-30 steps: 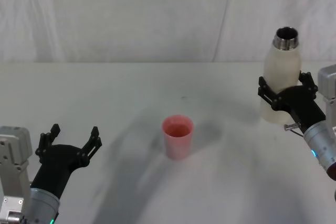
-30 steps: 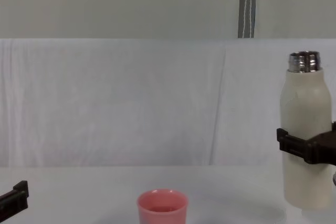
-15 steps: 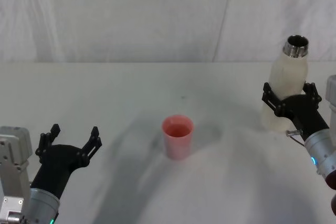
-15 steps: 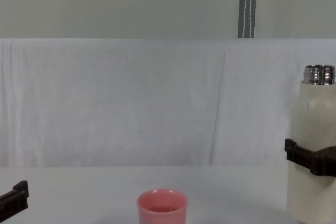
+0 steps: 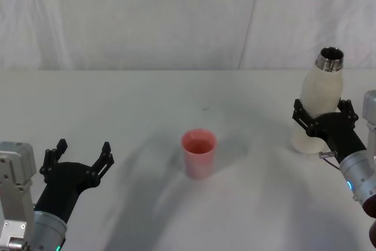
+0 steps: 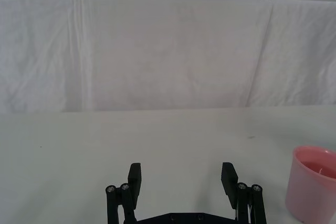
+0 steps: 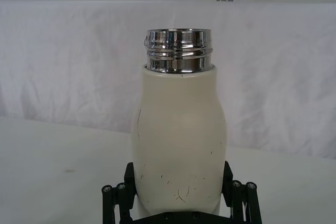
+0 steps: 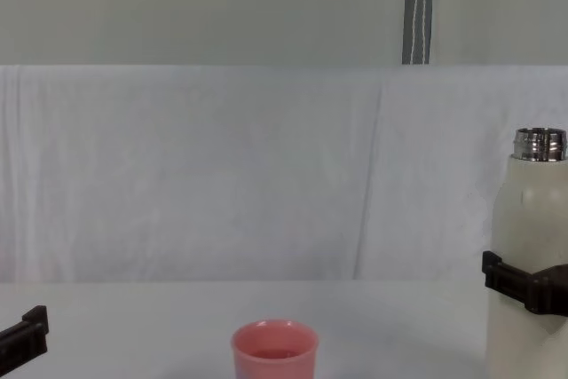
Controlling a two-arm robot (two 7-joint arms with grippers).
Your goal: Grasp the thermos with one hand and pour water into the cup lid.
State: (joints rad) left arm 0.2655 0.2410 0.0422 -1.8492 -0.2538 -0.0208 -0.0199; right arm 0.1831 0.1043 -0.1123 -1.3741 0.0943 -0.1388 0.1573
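Fingers of your left end effector (image 5: 79,156) are spread apart and grasp nothing; it rests low, well to the left of the cup lid (image 5: 198,153). You see this pink cup lid standing upright on the table (image 5: 147,104), with some liquid inside. Well to the right of it, your right end effector (image 5: 324,116) is clenched around the middle of the thermos (image 5: 317,99), which stands upright with its steel neck uncovered.

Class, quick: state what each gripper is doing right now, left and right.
Left gripper: open, holding nothing, low at the table's near left.
Right gripper: shut on the thermos, which stands upright at the right.
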